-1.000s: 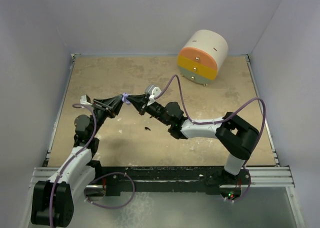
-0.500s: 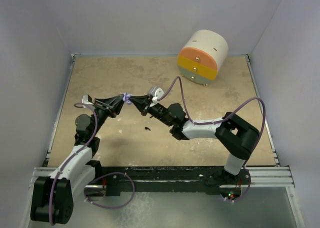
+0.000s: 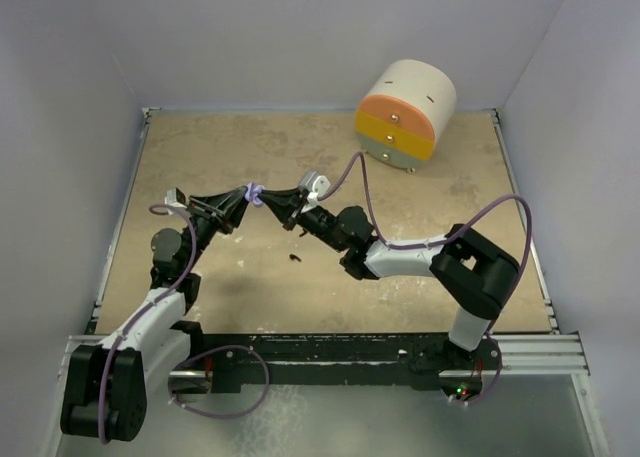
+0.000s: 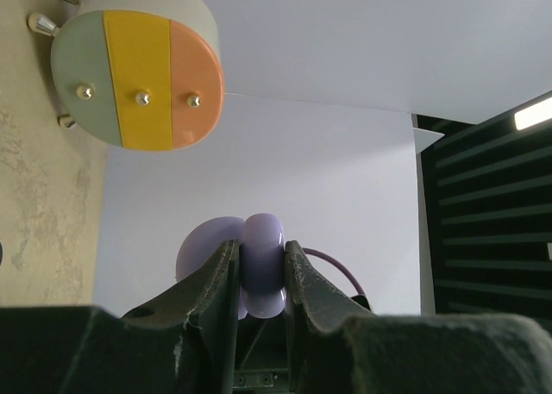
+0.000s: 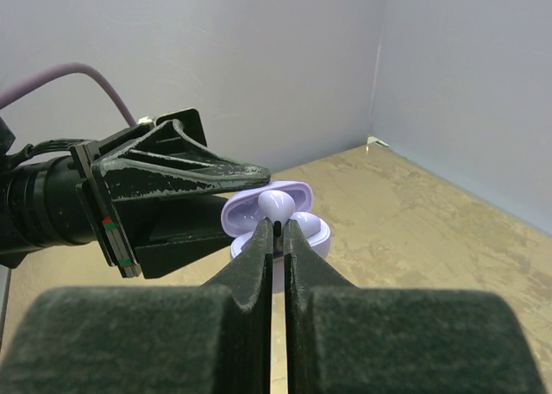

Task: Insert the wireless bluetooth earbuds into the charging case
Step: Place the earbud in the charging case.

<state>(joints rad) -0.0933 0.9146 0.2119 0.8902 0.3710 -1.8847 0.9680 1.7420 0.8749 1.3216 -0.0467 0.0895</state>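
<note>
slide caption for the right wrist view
Right gripper holds a lavender earbud at the open case clamped by the left gripper.

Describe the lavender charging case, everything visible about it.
The charging case is a small, rounded, glossy lavender shell that looks like plastic. It is open, its lid tipped back behind the base. The left gripper clamps it between both fingers and holds it in the air above the table. The right gripper pinches a pale lavender earbud right at the opening. Whether the earbud touches the case cannot be told.
</note>
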